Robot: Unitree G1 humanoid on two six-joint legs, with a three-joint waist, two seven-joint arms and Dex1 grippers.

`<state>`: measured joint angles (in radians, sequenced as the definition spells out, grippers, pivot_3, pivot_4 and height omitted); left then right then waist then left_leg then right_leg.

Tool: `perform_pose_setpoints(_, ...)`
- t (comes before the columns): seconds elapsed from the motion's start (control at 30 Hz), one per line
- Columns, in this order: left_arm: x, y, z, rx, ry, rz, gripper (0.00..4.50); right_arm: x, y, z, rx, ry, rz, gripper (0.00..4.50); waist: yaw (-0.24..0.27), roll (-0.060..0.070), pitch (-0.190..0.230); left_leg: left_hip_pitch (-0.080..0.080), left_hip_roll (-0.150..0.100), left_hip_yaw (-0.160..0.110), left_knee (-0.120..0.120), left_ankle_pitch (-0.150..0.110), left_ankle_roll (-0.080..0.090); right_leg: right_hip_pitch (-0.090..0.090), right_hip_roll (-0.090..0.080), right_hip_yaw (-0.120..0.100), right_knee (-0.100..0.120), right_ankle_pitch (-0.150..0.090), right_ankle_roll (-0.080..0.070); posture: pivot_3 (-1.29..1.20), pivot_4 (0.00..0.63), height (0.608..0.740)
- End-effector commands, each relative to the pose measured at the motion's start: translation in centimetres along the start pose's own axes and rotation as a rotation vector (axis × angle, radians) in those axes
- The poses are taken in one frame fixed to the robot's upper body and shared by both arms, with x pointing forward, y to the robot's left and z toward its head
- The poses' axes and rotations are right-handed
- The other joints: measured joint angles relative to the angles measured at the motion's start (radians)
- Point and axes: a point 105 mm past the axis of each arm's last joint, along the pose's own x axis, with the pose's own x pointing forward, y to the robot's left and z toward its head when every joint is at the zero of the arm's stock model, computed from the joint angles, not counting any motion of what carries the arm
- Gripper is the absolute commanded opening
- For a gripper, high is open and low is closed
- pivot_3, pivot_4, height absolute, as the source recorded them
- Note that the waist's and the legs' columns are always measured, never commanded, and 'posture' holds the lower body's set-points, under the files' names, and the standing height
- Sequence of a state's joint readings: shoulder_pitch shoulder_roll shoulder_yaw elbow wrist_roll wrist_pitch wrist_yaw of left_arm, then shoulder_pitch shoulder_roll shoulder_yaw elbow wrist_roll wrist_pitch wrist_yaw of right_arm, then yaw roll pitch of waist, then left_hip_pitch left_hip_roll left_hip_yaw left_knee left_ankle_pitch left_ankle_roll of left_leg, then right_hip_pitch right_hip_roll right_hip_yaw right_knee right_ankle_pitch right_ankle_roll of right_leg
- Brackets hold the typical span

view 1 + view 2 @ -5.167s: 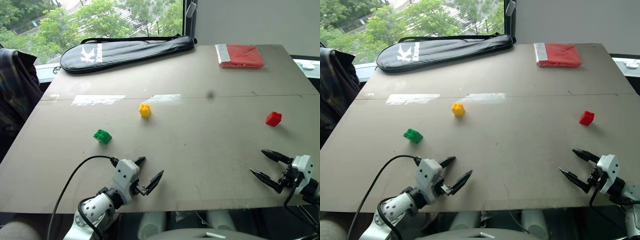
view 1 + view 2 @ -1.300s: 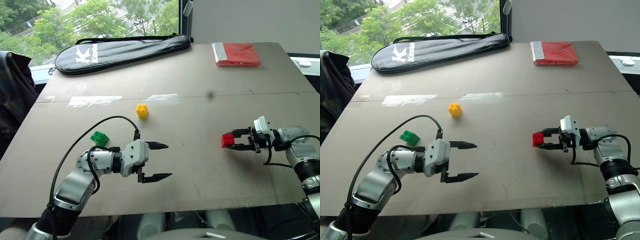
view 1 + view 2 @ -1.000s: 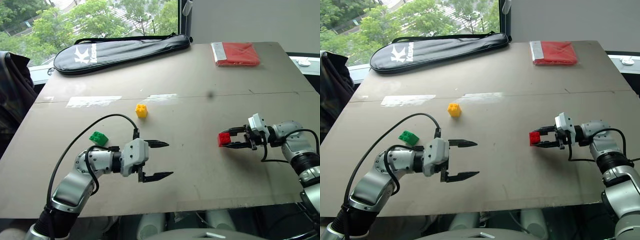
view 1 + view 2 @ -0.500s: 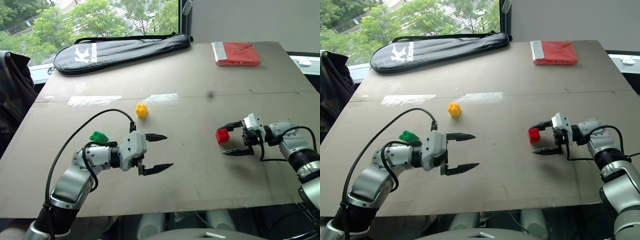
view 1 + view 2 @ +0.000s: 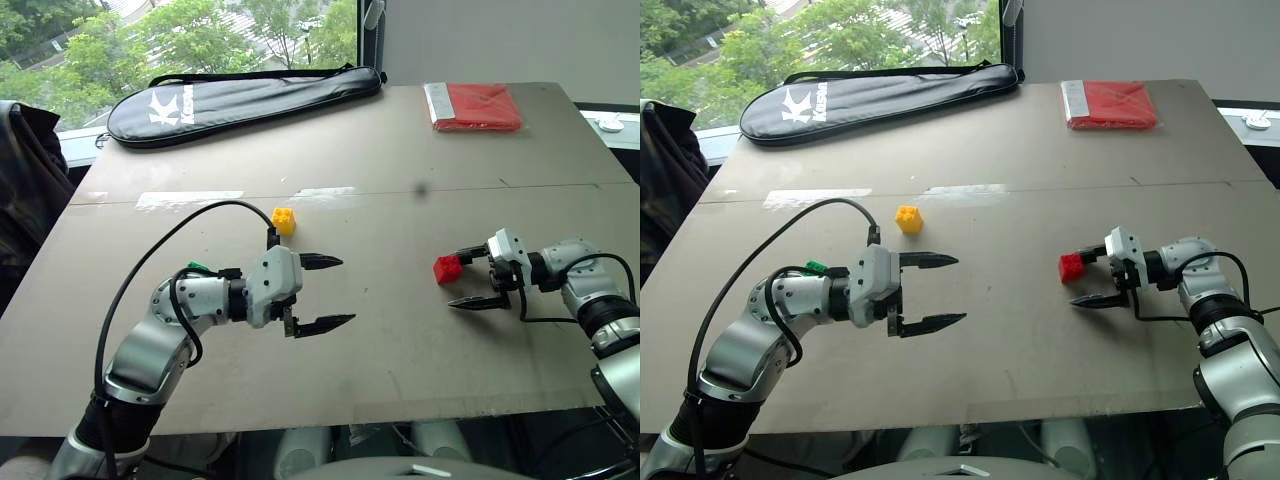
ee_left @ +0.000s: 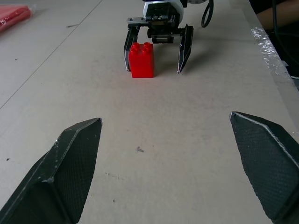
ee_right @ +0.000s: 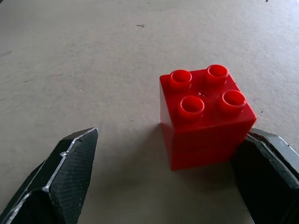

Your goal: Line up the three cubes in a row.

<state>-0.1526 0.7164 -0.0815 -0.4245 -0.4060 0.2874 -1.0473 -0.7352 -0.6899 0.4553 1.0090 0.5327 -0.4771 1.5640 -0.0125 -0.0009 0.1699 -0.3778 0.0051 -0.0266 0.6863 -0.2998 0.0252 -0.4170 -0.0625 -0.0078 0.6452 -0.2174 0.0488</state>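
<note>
The red cube [image 5: 447, 269] stands on the table between the fingers of my right gripper [image 5: 456, 279], which is open. In the right wrist view the red cube [image 7: 203, 116] rests close against one finger, with a wide gap to the other. The yellow cube [image 5: 284, 220] sits near the table's middle, just beyond my left gripper [image 5: 345, 291], which is open, empty and pointing toward the right gripper. The green cube [image 5: 817, 267] peeks out from behind my left forearm, mostly hidden.
A black racket bag [image 5: 240, 95] lies along the far left edge of the table. A flat red folded packet [image 5: 478, 108] sits at the far right. Pale tape strips [image 5: 185, 200] cross the table [image 5: 400, 390] behind the yellow cube. Dark clothing [image 5: 25, 180] hangs off the left side.
My right gripper has opened and let go of the red cube, which now stands on the table. My left gripper has edged farther up the table and now covers most of the green cube.
</note>
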Motion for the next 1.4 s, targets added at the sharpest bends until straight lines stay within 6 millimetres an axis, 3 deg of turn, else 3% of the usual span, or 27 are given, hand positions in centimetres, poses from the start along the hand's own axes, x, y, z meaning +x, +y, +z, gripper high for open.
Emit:
perform_pose_setpoints(0.03, 0.2, -0.2, 1.4, 0.038, -0.038, -0.014, 4.5, -0.5, -0.8, 1.6, -0.071, -0.03, 0.003, 4.45, -0.001, 0.0, 0.0, 0.0, 0.0, 0.0, 0.0, 0.0, 0.0, 0.0, 0.0, 0.0, 0.0, 0.0, 0.0, 0.0, 0.15, 0.707)
perform_pose_setpoints(0.3, -0.3, -0.4, 0.9, -0.027, -0.064, 0.076, 4.5, -2.0, -1.8, 3.8, -0.106, -0.11, -0.069, 4.45, 0.0, 0.0, 0.0, 0.0, 0.0, 0.0, 0.0, 0.0, 0.0, 0.0, 0.0, 0.0, 0.0, 0.0, 0.0, 0.0, 0.15, 0.707)
perform_pose_setpoints(0.47, -1.8, 0.1, 0.3, -0.047, -0.094, 0.324, 4.5, -3.4, -1.4, 6.5, -0.092, -0.281, -0.101, 4.45, 0.002, 0.001, 0.001, -0.001, 0.0, -0.002, 0.0, 0.0, 0.0, -0.001, -0.003, -0.002, 0.0, 0.0, 0.0, 0.0, 0.15, 0.707)
perform_pose_setpoints(0.6, -3.9, -0.2, -0.4, -0.106, -0.103, 0.516, 4.5, -4.6, 0.8, 7.3, -0.044, -0.373, -0.075, 4.45, 0.011, 0.001, 0.001, -0.002, 0.0, -0.005, 0.0, 0.0, 0.0, 0.0, -0.008, -0.002, 0.0, 0.0, 0.0, 0.0, 0.15, 0.707)
perform_pose_setpoints(0.77, -10.0, 0.1, -2.7, -0.127, 0.027, 0.814, 4.5, -6.8, 3.0, 7.3, -0.004, -0.437, -0.108, 4.45, 0.018, 0.001, 0.001, -0.002, 0.0, -0.003, 0.0, 0.0, 0.0, 0.0, -0.008, -0.003, -0.001, -0.002, -0.004, 0.0, 0.15, 0.707)
perform_pose_setpoints(0.9, -12.3, -0.7, -4.1, -0.132, 0.062, 0.929, 4.5, -7.7, 4.3, 7.2, 0.014, -0.457, -0.122, 4.45, 0.022, 0.001, 0.001, -0.001, -0.001, -0.002, 0.0, 0.0, 0.0, 0.001, -0.004, -0.003, -0.001, -0.002, -0.004, 0.0, 0.15, 0.707)
perform_pose_setpoints(1.07, -15.1, -0.8, -7.8, -0.169, 0.138, 1.16, 4.5, -7.1, 6.6, 7.2, 0.001, -0.435, -0.07, 4.45, 0.026, 0.001, 0.001, 0.001, -0.001, -0.001, 0.002, 0.0, 0.0, 0.003, -0.003, -0.003, -0.001, -0.002, -0.004, 0.0, 0.15, 0.707)
perform_pose_setpoints(1.4, -16.2, 1.4, -9.6, -0.171, 0.15, 1.259, 4.5, -6.3, 8.0, 7.7, -0.045, -0.43, -0.027, 4.45, 0.025, -0.001, 0.0, 0.0, 0.0, -0.003, 0.003, 0.0, 0.0, 0.003, -0.001, -0.003, 0.0, 0.001, 0.0, 0.0, 0.15, 0.707)
